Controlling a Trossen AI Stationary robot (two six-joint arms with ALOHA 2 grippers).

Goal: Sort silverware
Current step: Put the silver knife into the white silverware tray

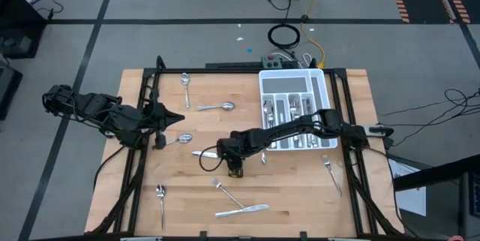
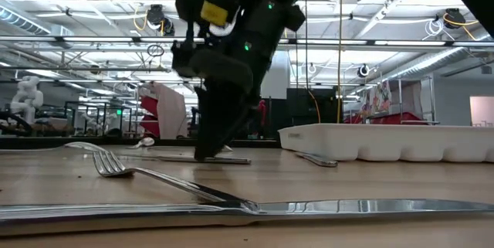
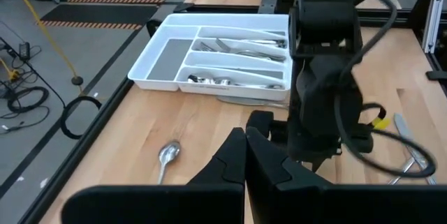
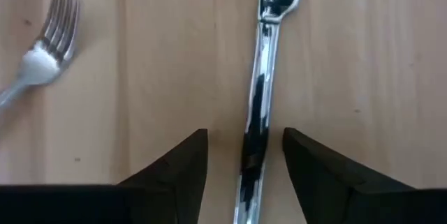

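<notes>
My right gripper (image 1: 234, 169) points down at the table's middle, open. In the right wrist view its fingers (image 4: 183, 165) stand on either side of a silver knife's handle (image 4: 255, 140) without touching it; the knife lies flat on the wood. The low view shows that gripper (image 2: 210, 149) down at the table beside the knife (image 2: 224, 160). A fork's head (image 4: 43, 49) lies close by. My left gripper (image 1: 160, 130) waits shut near the table's left edge, above a spoon (image 1: 180, 139). More silverware lies in the white tray (image 1: 262, 98).
Loose pieces lie flat on the wood: spoons (image 1: 217, 107) (image 1: 185, 82) (image 1: 160, 194), a fork (image 1: 225, 191) and knife (image 1: 241, 211) near the near edge, and a fork (image 1: 332, 172) at the right. The tray (image 3: 162, 62) sits at the far right. Dark frame rails run along both sides.
</notes>
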